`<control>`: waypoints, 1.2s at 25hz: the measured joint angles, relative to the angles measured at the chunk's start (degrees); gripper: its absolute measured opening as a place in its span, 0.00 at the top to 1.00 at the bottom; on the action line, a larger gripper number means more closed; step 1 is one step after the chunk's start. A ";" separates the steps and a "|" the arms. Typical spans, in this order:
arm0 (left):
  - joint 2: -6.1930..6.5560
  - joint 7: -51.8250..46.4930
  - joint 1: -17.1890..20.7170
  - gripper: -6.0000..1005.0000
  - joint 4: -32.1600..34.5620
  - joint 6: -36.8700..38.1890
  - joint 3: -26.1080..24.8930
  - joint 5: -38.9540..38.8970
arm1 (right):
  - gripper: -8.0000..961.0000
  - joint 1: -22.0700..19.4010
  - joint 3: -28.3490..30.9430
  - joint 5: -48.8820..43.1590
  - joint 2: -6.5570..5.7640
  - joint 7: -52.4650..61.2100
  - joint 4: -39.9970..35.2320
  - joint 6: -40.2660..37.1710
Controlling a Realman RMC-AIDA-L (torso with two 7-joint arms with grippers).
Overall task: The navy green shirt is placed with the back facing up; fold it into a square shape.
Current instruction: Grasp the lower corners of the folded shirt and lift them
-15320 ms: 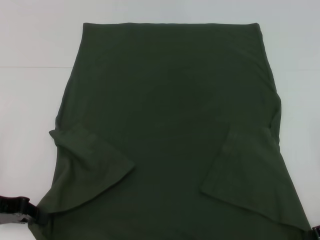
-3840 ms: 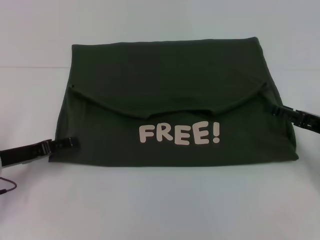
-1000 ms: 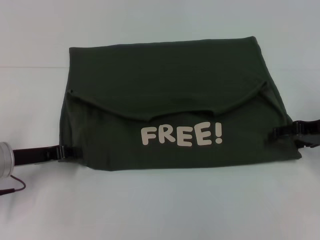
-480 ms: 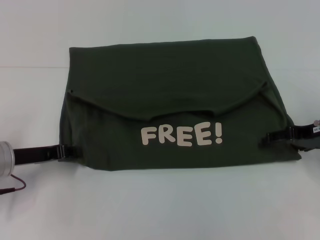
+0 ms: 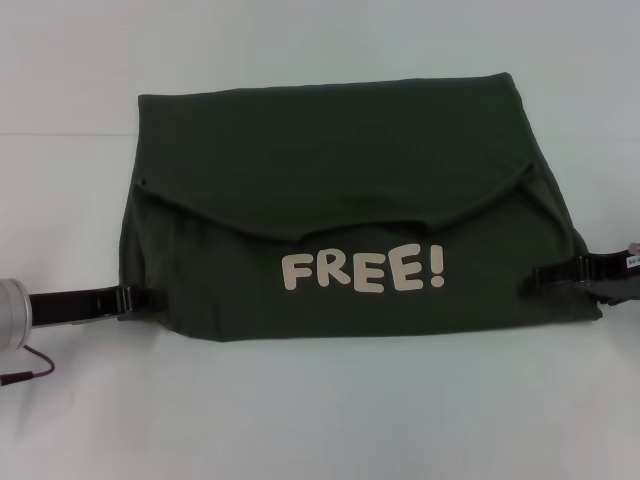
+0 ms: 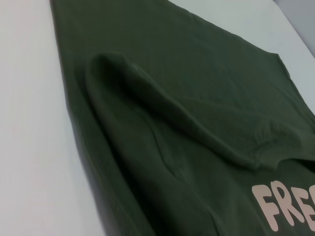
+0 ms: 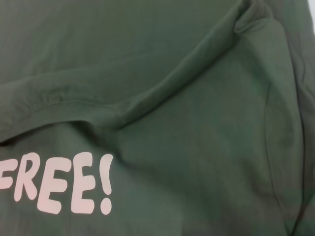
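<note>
Folded navy green shirt (image 5: 340, 200) lying flat on the white table (image 5: 320, 410).

Nearest, pale "FREE!" lettering (image 5: 363, 271); beyond it a curved hem, then plain cloth. Left gripper (image 5: 135, 299) and right gripper (image 5: 548, 277) touch its near side edges; finger spread cannot be told.

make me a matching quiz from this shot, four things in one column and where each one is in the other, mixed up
Things:
1. left gripper
2. right gripper
3. FREE! print
4. curved hem edge

Places:
A. on the near half of the navy green shirt, facing up
B. at the shirt's near left edge, low against the white table
C. across the middle of the shirt, just above the lettering
D. over the shirt's near right corner

Pairs: 1-B, 2-D, 3-A, 4-C
</note>
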 joint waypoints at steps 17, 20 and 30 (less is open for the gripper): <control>0.08 -0.06 0.01 0.94 0.00 0.01 0.00 -0.02 | 0.27 -0.86 -0.35 -0.26 0.53 -0.49 -0.73 -0.46; 0.09 -0.06 0.01 0.94 0.00 0.04 0.01 -0.11 | 0.35 -0.88 -0.19 -0.26 0.47 -0.49 -0.73 -0.45; 0.09 -0.12 0.10 0.94 0.00 0.33 -0.18 -0.18 | 0.77 -1.19 -0.17 -0.25 0.43 -0.49 -0.73 -0.22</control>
